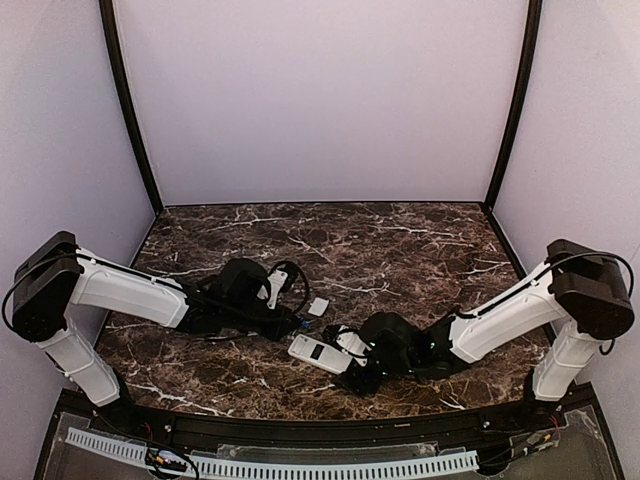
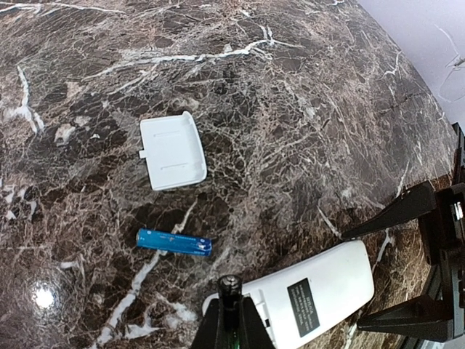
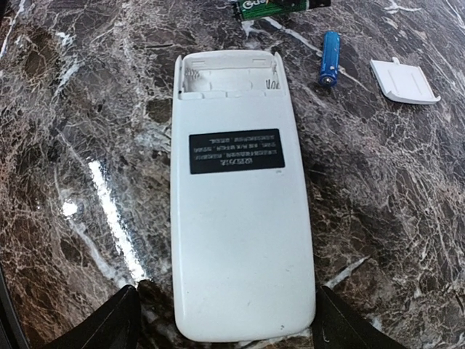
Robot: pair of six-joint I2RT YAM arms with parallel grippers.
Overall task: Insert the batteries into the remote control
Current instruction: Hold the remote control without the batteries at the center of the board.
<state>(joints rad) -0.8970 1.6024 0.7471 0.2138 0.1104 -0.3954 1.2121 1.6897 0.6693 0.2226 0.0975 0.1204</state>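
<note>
Room: pale lilac walls [image 1: 320,100], black corner posts [image 1: 130,110].
Desk [image 1: 400,240]: dark brown marble, white veins, glossy glare.
Remote control [image 3: 240,233]: face down, middle of near edge; battery bay [image 3: 229,76] open, empty.
Blue battery [image 2: 174,242]: loose between remote and cover [image 2: 172,151].
Left fingers [image 2: 252,331]: together, pinching a second battery [image 2: 229,285] at the bay.
Right fingers [image 3: 109,323]: apart, straddling the remote's other end.

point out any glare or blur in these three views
left wrist: one hard glare spot on the table, low in the frame, otherwise sharp; right wrist: a glare streak on the marble beside the remote control, its label print too soft to read; top external: even light, faint shadows
</note>
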